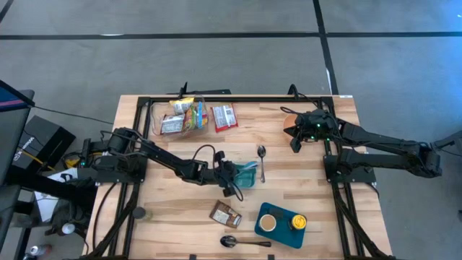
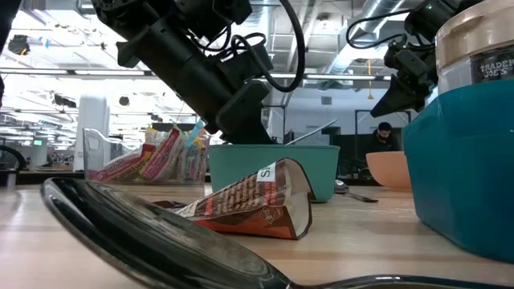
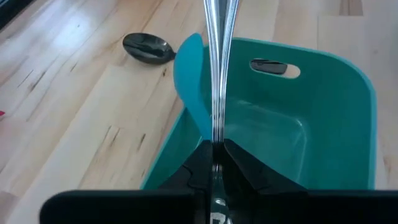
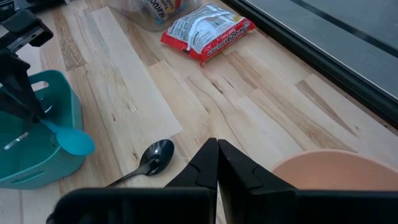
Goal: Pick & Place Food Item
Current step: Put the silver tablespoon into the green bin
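Brown snack packet (image 2: 253, 205) lies before a teal bin (image 2: 277, 170); dark spoon (image 2: 152, 233) nearest

Four cameras around one wooden desk (image 1: 173, 217)

The high view looks straight down on the whole desk. The low view looks level across it, very near a spoon (image 2: 161, 233). Each wrist view looks closely past its own fingers; all four views share the teal bin (image 1: 247, 173).

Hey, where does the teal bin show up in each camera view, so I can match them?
High: teal bin, table centre, under the left gripper.
Low: middle, behind the snack packet.
Left wrist: fills the right side.
Right wrist: left edge.
Shared landmark: the spoon beside it.
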Controlling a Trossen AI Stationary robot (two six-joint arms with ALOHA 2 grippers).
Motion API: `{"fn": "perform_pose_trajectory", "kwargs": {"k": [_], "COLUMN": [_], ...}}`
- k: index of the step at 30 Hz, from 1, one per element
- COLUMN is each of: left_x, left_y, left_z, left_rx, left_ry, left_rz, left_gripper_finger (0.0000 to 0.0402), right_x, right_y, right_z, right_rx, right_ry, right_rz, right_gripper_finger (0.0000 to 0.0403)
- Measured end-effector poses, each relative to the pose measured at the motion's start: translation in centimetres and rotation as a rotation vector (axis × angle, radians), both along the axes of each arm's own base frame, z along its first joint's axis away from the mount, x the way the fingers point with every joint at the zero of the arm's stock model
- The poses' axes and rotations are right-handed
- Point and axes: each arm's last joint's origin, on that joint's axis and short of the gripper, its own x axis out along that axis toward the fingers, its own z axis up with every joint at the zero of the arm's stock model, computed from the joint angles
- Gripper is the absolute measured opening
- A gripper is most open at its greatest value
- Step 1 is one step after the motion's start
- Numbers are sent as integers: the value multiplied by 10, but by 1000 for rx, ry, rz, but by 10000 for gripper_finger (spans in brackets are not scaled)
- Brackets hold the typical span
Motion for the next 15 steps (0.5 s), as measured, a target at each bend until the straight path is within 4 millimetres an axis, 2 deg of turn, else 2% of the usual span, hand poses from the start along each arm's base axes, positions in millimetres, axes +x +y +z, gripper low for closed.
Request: {"fn": "perform_pose_trajectory", "kwargs": {"k": [15], "left_x": [1], "left_y": [4], "left_z": [0], "left_rx": [-9], "left_ry": [8], "left_rz": [-4], "left_gripper_finger": [26], "right_x": [0], "right_y": [0], "right_z": [0], "right_rx": [0], "right_ry": [0], "right_rz": [1], "right_gripper_finger": [0]}}
